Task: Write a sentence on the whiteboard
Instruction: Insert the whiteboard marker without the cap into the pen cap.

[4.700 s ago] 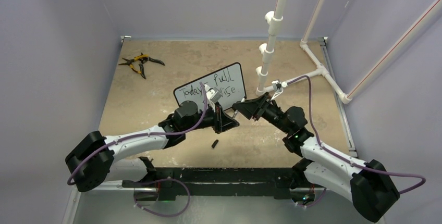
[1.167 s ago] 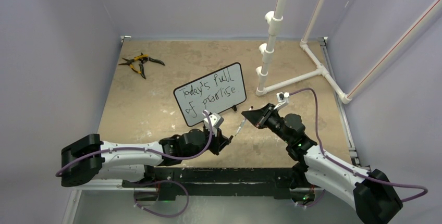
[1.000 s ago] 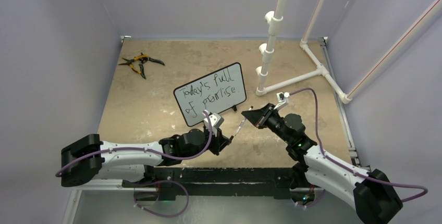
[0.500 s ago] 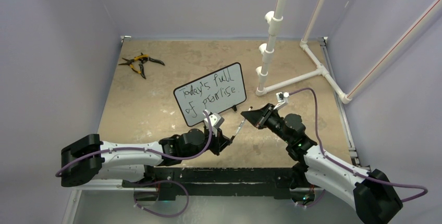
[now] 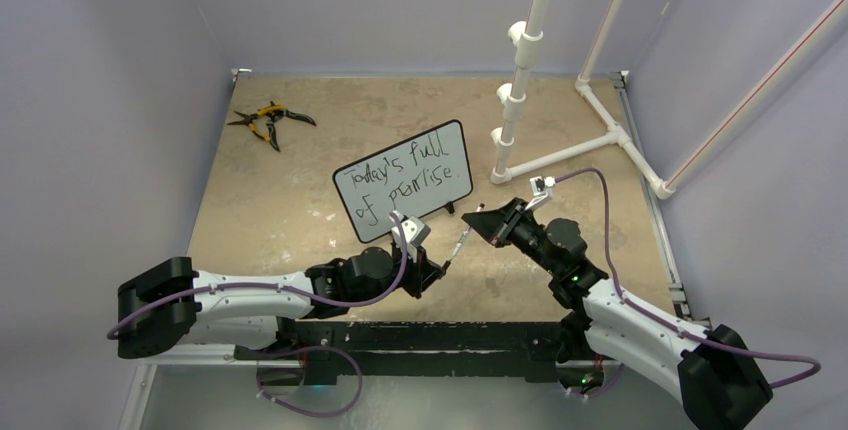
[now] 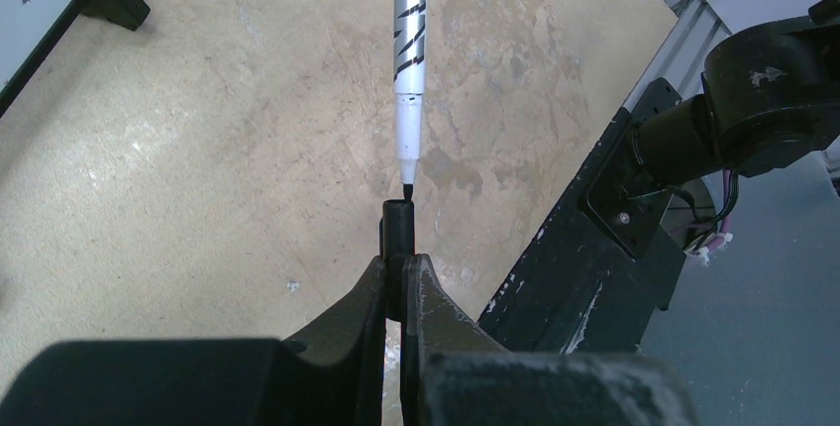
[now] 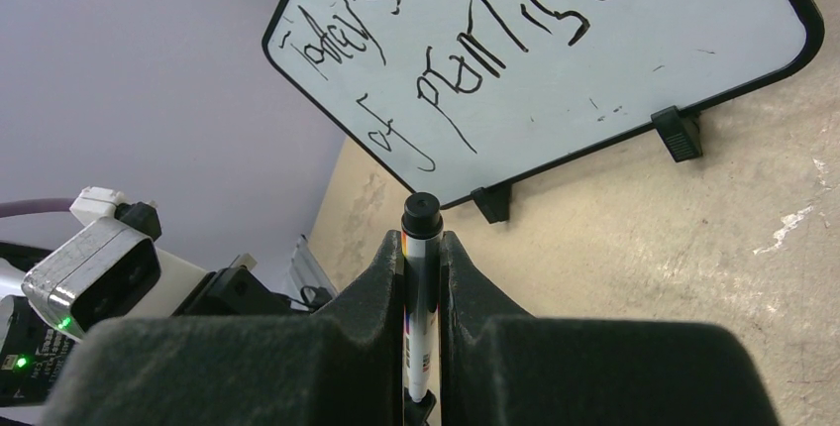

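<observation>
The whiteboard (image 5: pixel 405 182) stands tilted on its two black feet mid-table, and the sentence (image 5: pixel 403 175) fills it in two black handwritten lines. Both show again in the right wrist view: whiteboard (image 7: pixel 594 69), sentence (image 7: pixel 475 40). In front of the board, my right gripper (image 5: pixel 480 218) (image 7: pixel 422 243) is shut on a white marker (image 5: pixel 460 242) (image 7: pixel 420 277). The marker (image 6: pixel 409 40) points its tip down-left at my left gripper (image 5: pixel 437 272) (image 6: pixel 399 266). That gripper is shut on the black marker cap (image 6: pixel 398 228), whose mouth sits right at the tip.
Yellow-handled pliers (image 5: pixel 268 120) lie at the far left of the table. A white PVC pipe frame (image 5: pixel 520 80) rises just right of the board, with pipes running along the right edge. The black base rail (image 5: pixel 430 335) (image 6: pixel 594 248) runs along the near edge.
Both arms have drawn back from the board, and the cap that lay on the table is now in my left gripper. Over the last second the marker has stayed still.
</observation>
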### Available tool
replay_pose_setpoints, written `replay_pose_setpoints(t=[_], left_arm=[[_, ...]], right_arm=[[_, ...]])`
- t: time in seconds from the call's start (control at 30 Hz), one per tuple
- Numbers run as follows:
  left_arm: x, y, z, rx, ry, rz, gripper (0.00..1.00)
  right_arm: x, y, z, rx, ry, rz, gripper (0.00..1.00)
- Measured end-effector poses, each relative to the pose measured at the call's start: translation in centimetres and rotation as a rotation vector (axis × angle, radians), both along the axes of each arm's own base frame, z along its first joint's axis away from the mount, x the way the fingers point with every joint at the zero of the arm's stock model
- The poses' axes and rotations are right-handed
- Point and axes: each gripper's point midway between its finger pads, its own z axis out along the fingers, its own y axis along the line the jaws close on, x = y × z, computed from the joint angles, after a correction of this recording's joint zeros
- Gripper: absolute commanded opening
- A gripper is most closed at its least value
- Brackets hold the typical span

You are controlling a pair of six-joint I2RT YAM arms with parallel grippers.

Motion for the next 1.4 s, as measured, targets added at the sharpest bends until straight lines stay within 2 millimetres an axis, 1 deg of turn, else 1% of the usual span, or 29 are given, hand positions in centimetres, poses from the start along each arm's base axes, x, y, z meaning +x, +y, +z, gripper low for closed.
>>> replay_pose_setpoints(t=[0.17,0.5,1.03,1.4], left_arm=[[0.0,0.0,0.0,0.000,0.000,0.000,0.00],[0.0,0.0,0.3,-0.007,-0.003,0.001,0.00],[0.2,0.0,0.6,-0.018,-0.011,0.011,0.00],[0.6,-0.4,1.7,-0.049,-0.046,0.017,0.00]], right_arm=[[0.0,0.1,0.0,0.000,0.000,0.004,0.00],[-0.1,0.5,-0.9,-0.011,0.026,0.028,0.00],[-0.7,0.9,0.0,0.018,0.005,0.065,0.00],[-1.0,0.9,0.2,0.039,0.004,0.072,0.00]])
